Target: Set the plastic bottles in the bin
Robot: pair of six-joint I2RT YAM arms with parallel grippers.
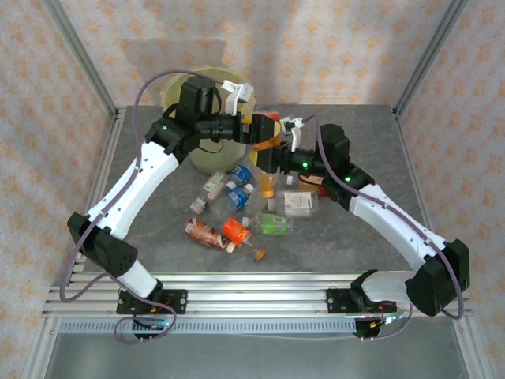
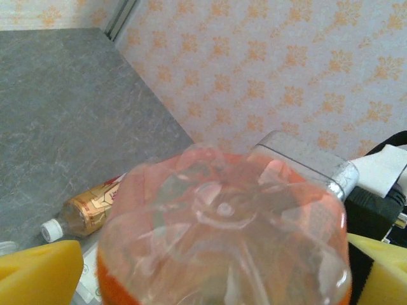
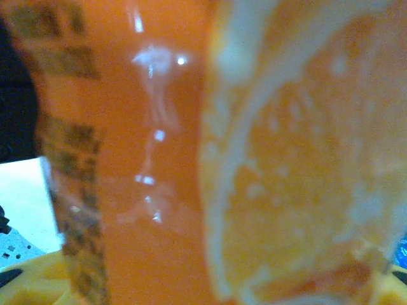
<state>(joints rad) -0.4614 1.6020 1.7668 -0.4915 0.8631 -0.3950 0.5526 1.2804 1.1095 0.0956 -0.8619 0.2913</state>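
We see the right end effector (image 1: 268,148) clamped on a clear plastic bottle with an orange label (image 1: 264,130), held aloft just beside the round pale bin with its yellow-green liner (image 1: 207,160). The left end effector (image 1: 246,126) has its yellow-padded jaws apart around the bottle's moulded transparent base.

One bin (image 1: 209,158); one orange-labelled bottle (image 1: 263,129) raised above the tabletop (image 1: 331,253); roughly eight more bottles (image 1: 241,197) crowded mid-tabletop, two of them blue-labelled, the exact total unsure where they overlap
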